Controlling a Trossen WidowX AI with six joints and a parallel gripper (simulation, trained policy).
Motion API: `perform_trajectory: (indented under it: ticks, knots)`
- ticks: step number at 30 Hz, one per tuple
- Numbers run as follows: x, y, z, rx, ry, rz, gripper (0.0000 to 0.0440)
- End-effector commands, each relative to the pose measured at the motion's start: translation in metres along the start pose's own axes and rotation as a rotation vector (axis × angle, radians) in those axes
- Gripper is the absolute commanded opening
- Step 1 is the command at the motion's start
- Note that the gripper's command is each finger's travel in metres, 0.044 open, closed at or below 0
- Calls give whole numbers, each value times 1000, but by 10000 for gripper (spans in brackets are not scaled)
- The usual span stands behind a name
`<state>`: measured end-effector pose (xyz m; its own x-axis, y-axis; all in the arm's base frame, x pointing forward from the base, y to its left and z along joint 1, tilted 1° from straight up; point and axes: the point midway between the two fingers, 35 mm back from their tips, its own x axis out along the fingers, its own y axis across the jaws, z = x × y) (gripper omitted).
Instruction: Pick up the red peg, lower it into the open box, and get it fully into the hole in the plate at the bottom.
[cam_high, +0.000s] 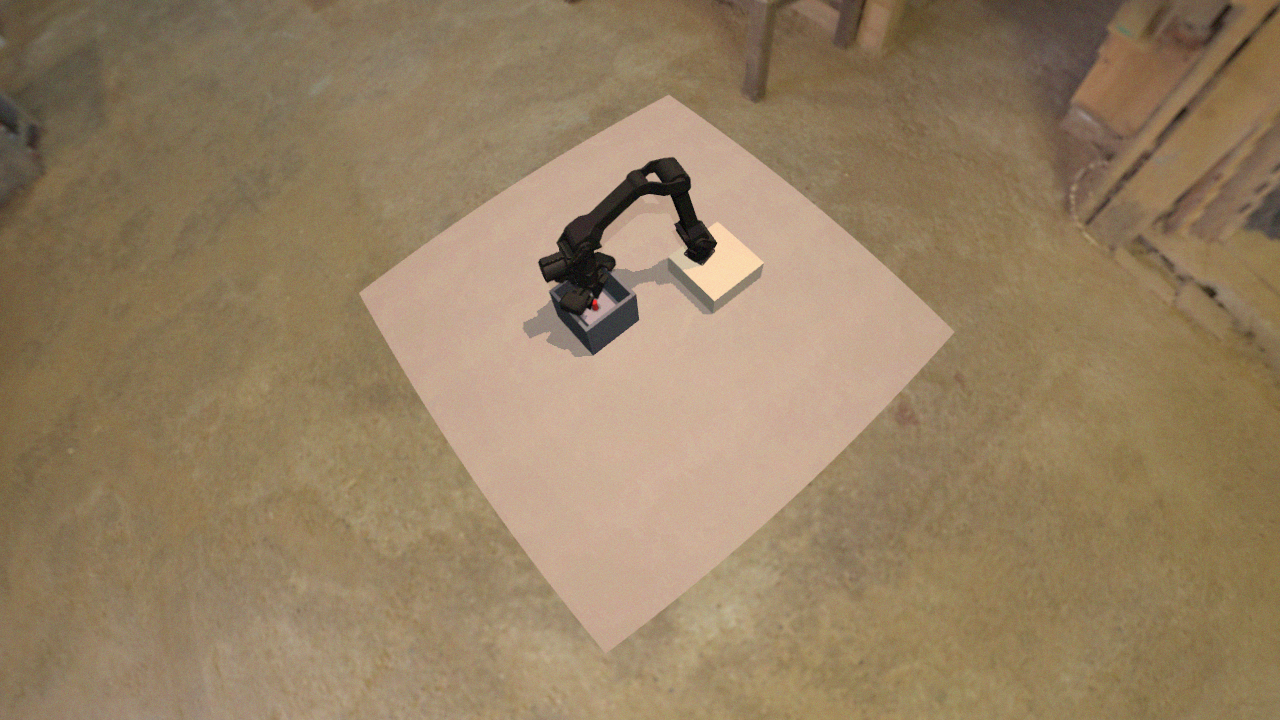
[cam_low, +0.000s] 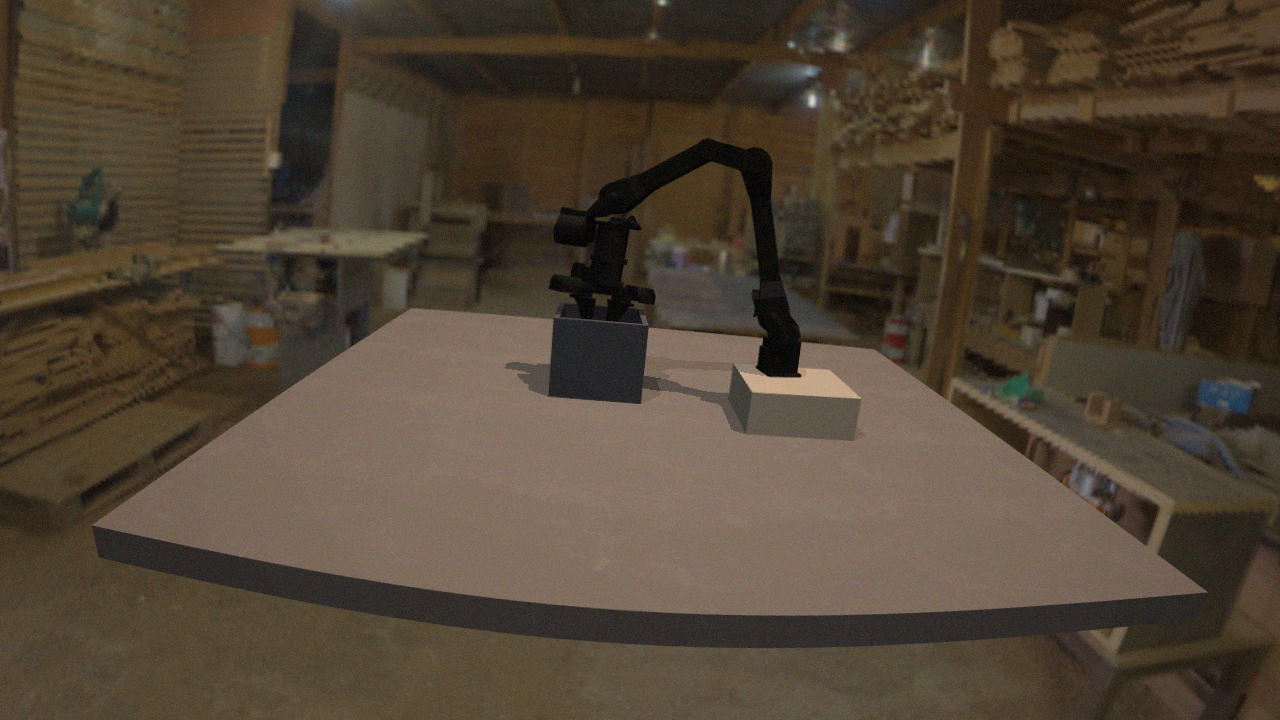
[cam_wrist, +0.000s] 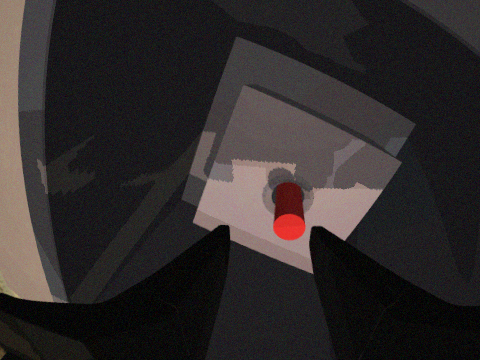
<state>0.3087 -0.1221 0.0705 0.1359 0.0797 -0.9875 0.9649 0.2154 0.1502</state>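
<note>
While the red peg (cam_high: 594, 305) (cam_wrist: 289, 215) stands in the hole (cam_wrist: 276, 194), the gripper's (cam_high: 591, 298) (cam_low: 600, 315) (cam_wrist: 270, 231) kinda part-open, holding nothing, fingertips on either side of the peg in wrist view.

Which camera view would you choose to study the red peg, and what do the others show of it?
The wrist view: the red peg stands in the plate's hole, its side and top visible. The top view shows only a small red spot; the exterior view shows none of it.

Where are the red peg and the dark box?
Red peg (cam_high: 595, 305) (cam_wrist: 289, 227): top and wrist views, on its top end.
Dark box (cam_high: 614, 324) (cam_low: 597, 358): top and exterior views, on an outer side wall.
</note>
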Motion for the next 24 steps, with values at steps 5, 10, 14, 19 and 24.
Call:
perform_trajectory:
  ticks: [5,10,14,19,24]
  knots:
    - [-22,12,7,12,42,77,189]
    - [-39,19,11,14,64,132,204]
    - [-52,25,15,12,76,177,213]
    - [-68,31,19,4,86,230,222]
    - [-86,38,25,-15,85,287,234]
